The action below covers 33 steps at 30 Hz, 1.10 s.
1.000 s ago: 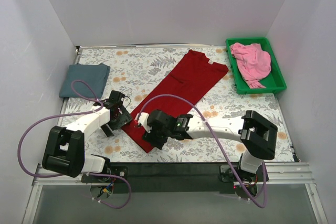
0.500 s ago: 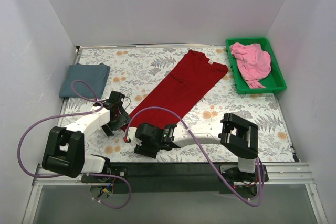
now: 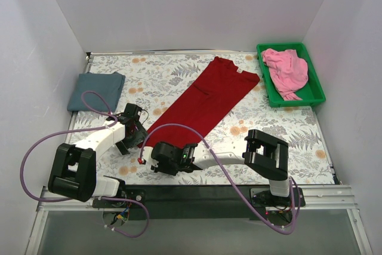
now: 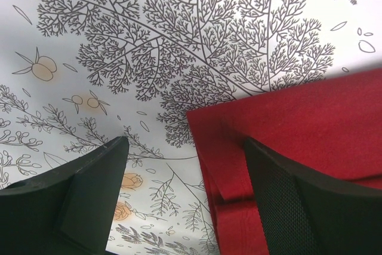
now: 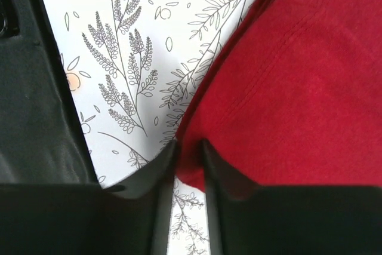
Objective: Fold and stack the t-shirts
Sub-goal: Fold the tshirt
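Observation:
The dark red t-shirt [image 3: 206, 100] lies folded lengthwise in a long diagonal strip on the table. Its near end lies between my two grippers. My left gripper [image 3: 138, 133] is open over the shirt's near left corner [image 4: 280, 129]; one of its fingers [image 4: 77, 201] stands over bare table, the other over the cloth. My right gripper [image 3: 152, 152] is closing on the shirt's near edge [image 5: 286, 88], with cloth between its fingertips [image 5: 167, 165]. The slate blue-grey t-shirt [image 3: 95, 90] lies folded at the far left. The pink t-shirt [image 3: 286, 70] is bunched in the bin.
The green plastic bin [image 3: 316, 91] stands at the far right corner. The table carries a floral printed cover [image 3: 155, 79]. White walls close in the left, back and right sides. Purple cables loop off both arms near the front edge.
My right arm has moved a little left and down at the shirt's near end. The left arm has stayed in place.

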Tool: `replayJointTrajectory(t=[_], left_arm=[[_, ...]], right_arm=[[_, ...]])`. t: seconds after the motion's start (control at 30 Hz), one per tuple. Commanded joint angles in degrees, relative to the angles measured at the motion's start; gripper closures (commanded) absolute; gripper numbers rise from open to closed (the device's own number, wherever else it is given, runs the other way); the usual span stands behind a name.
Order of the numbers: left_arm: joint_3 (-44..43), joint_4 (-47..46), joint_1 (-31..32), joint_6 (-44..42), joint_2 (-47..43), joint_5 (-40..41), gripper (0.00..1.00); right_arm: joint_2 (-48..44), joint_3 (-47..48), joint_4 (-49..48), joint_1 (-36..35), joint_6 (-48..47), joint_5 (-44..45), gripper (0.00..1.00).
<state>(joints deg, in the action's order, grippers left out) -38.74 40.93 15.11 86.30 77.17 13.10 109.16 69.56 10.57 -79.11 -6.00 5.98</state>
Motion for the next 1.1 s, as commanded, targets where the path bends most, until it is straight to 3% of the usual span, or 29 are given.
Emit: replayJointTrajectory(t=[0.0,0.2,0.37,0.5,0.53,0.63,0.87,1.07], left_arm=[[0.86,-5.86,-0.17,0.53,2.72,-2.37,0.28],[0.60,-6.74,0.18,0.01,4.83,-4.40,0.36],[0.60,-7.00,1.14,0.62,7.03,-4.23,0.49],[0.42,-5.08,1.15,2.29,6.60,-0.55,0.74],[-0.27,-2.46,1.15,3.07,6.25,0.77,0.87],[-1.33,2.47,1.06,5.45,3.44,6.13,1.00],[-6.07,11.54,0.09,8.18,-6.76,10.98,1.00],[-16.44,13.74,0.09,4.67,-6.07,9.76,1.00]], right_arm=[[1.31,-0.74,0.60,-0.25,-0.68,1.41,0.77],[1.14,-1.09,0.24,-0.25,-0.59,1.49,0.97],[0.88,-1.09,-0.28,-0.25,-0.68,1.85,0.99],[-0.44,-0.57,-0.11,-0.25,-1.38,-2.62,0.99],[-0.70,-0.22,0.15,-0.25,-1.56,-3.94,0.99],[-1.93,1.45,1.29,-0.25,-1.91,-9.74,0.99],[-3.52,6.11,5.07,-0.96,-3.05,-18.80,0.99],[-9.22,4.27,7.10,2.20,-1.30,-12.23,0.99]])
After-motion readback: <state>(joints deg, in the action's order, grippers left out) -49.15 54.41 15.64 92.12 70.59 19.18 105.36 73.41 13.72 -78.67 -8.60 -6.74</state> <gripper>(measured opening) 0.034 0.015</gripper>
